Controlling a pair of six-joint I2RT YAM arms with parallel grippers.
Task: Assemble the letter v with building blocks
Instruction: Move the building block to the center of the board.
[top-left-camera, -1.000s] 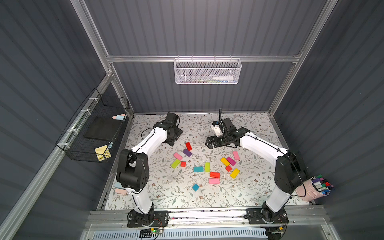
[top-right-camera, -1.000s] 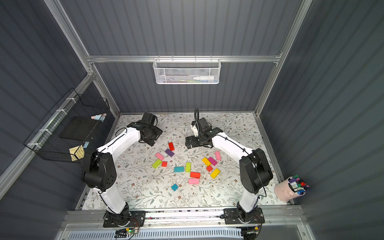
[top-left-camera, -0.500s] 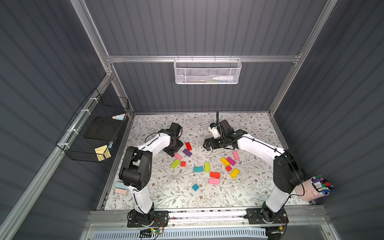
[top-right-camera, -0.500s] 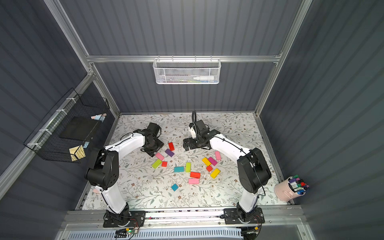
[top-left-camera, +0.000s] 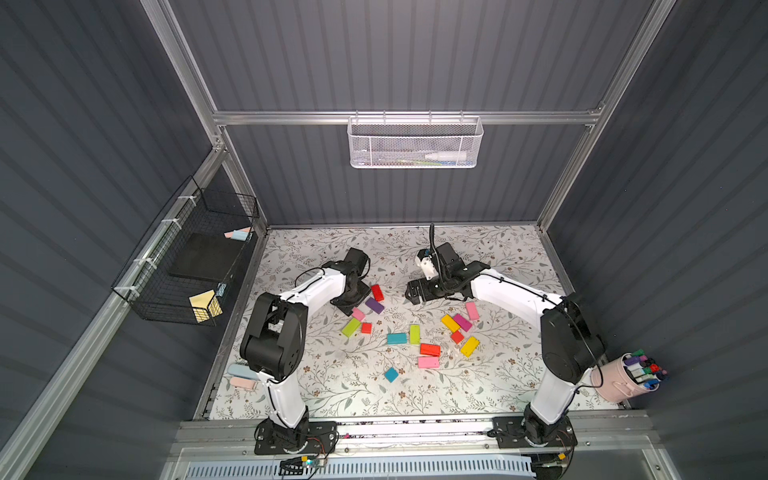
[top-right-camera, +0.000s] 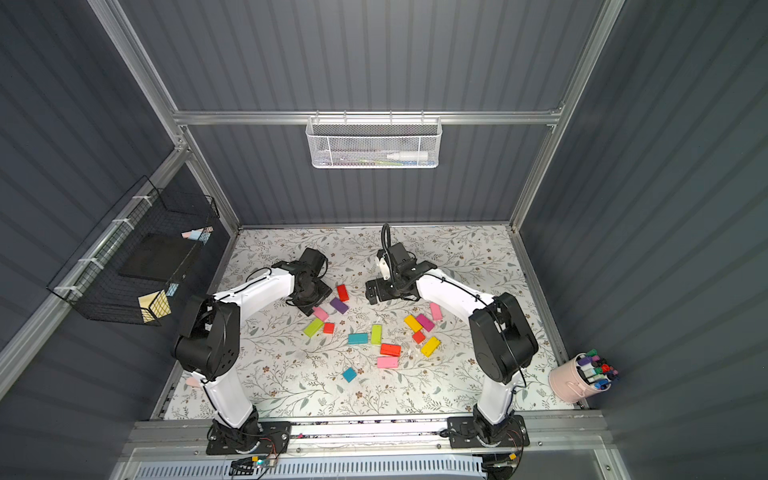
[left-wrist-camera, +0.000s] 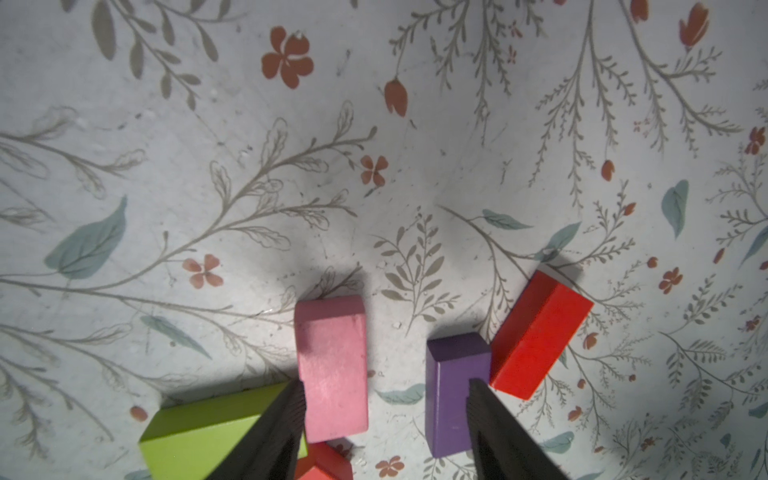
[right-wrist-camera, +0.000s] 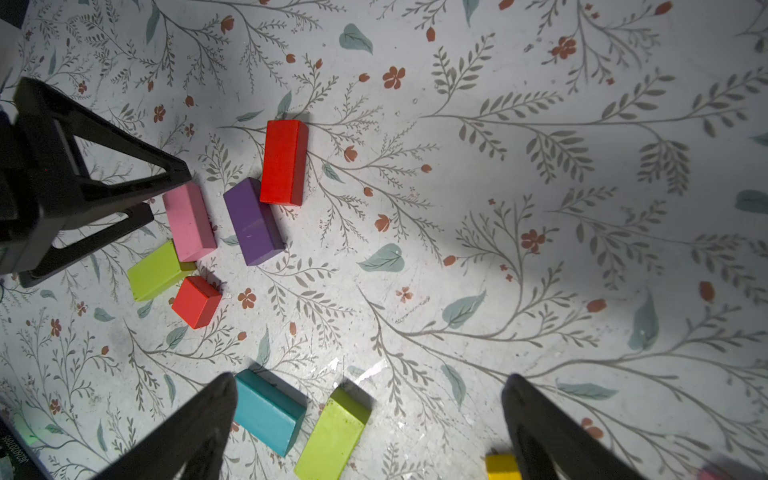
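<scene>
So, the building blocks (top-left-camera: 414, 334) are lying scattered flat across the floral surface (top-left-camera: 324, 395), in two loose bunches. Starting nearest my bases: a small teal square (top-left-camera: 390, 374) is sitting on its own, with a pink marker cup (top-left-camera: 611, 382) standing way off at the near right corner. Just past the square, a pink brick (top-left-camera: 428, 362) and a red brick (top-left-camera: 429, 349) are lying side by side, with a yellow brick (top-left-camera: 469, 346) angled to their right.

A bit farther, a teal brick (right-wrist-camera: 266, 411) and a lime brick (right-wrist-camera: 332, 432) are sitting next to each other. My right claw (right-wrist-camera: 368, 386) is hanging just past those two, spread fully wide and gripping nothing.

Farther left is the other bunch. A second lime brick (left-wrist-camera: 208, 428) is touching a pink block (left-wrist-camera: 332, 370), with a little red cube (right-wrist-camera: 196, 301) just beside them. Then there's a purple block (left-wrist-camera: 453, 390) with a long red block (left-wrist-camera: 540, 336) right against its far end. My left claw (left-wrist-camera: 386, 384) is hovering low there, about half open and carrying nothing, its fingers (left-wrist-camera: 286, 419) framing the pink and purple ones. Can't tell if it's touching either. On the far wall a white mesh basket (top-left-camera: 415, 141) is hanging.
</scene>
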